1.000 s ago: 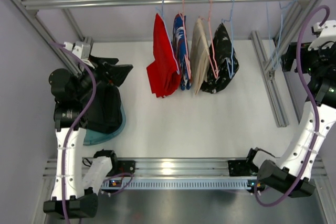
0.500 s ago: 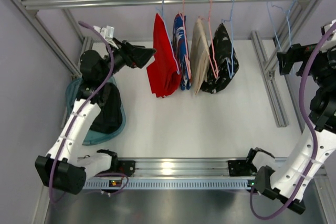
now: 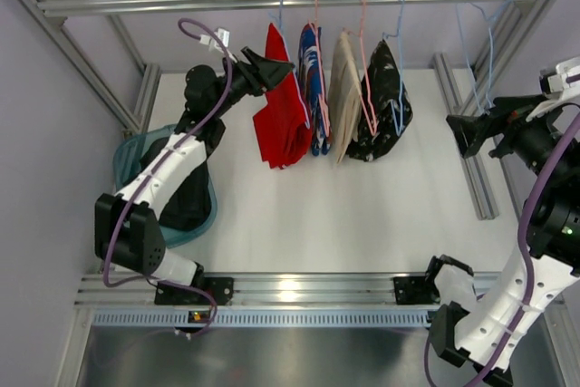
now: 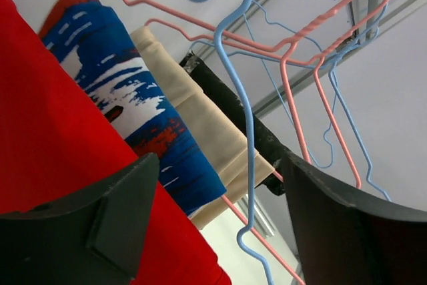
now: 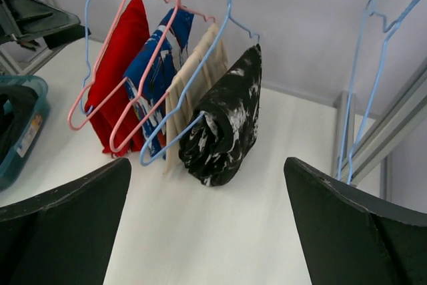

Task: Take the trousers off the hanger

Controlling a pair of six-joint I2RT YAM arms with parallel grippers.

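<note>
The bright red trousers (image 3: 281, 115) hang folded over a blue hanger (image 3: 280, 15) at the left end of the row of garments. My left gripper (image 3: 272, 68) is open at their upper left edge. In the left wrist view the red cloth (image 4: 53, 145) lies against the left finger (image 4: 100, 225), and the blue hanger wire (image 4: 250, 138) runs between the open jaws without being held. The plain black trousers (image 3: 186, 192) lie in a teal basket (image 3: 127, 156) at the left. My right gripper (image 3: 462, 129) is open and empty at the right, facing the garments; it sees the red trousers (image 5: 117, 65).
On the same rail hang a blue patterned garment (image 3: 311, 88), a beige one (image 3: 343, 97) and a black-and-white one (image 3: 381, 101) on pink and blue hangers. Empty blue hangers (image 3: 489, 33) hang at the right. Aluminium frame posts (image 3: 462, 124) stand at both sides.
My left arm has swung up from the basket to the top of the red trousers. My right gripper has moved up and left toward the rail's right end.
</note>
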